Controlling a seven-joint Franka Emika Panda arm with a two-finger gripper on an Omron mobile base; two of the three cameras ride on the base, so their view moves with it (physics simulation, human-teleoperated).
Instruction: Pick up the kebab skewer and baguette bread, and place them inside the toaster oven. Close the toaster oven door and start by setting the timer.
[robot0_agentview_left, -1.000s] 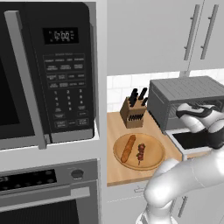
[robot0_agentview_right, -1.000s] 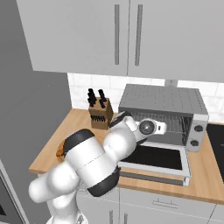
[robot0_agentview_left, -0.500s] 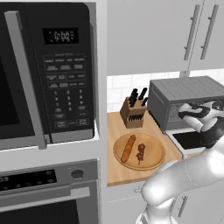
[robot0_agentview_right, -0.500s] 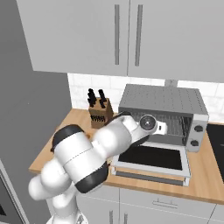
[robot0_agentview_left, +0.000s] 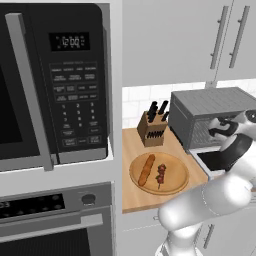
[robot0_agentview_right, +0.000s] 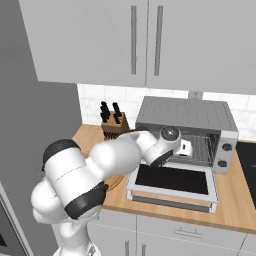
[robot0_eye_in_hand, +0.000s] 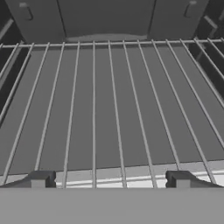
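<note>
So, in the left base view we find the baguette bread (robot0_agentview_left: 147, 169), a golden-brown loaf with rounded ends, lying on a round wooden plate (robot0_agentview_left: 176, 184) on the counter (robot0_agentview_left: 131, 195). The kebab skewer (robot0_agentview_left: 161, 175), a thin stick with dark red chunks, lies just beside it toward three o'clock, the two apart. At about one o'clock from the plate stands the toaster oven (robot0_agentview_left: 200, 106), boxy grey with a ribbed top, and a knife block (robot0_agentview_left: 152, 128) sits just to its nine o'clock side. The white arm rises from the lower right and bends up to the oven's open front.

In the right base view we see the toaster oven door (robot0_agentview_right: 173, 182) dropped flat toward us, its dark glass facing up. The arm sweeps from the lower left across to the oven mouth, its wrist level with the rack (the fingers themselves we cannot make out here).

In the hand view we look along the wire rack (robot0_eye_in_hand: 113, 105) into the oven. The gripper (robot0_eye_in_hand: 112, 180) has its two dark fingertips (robot0_eye_in_hand: 41, 179) spread wide at the rack's front edge, at six o'clock, with nothing between them.
</note>
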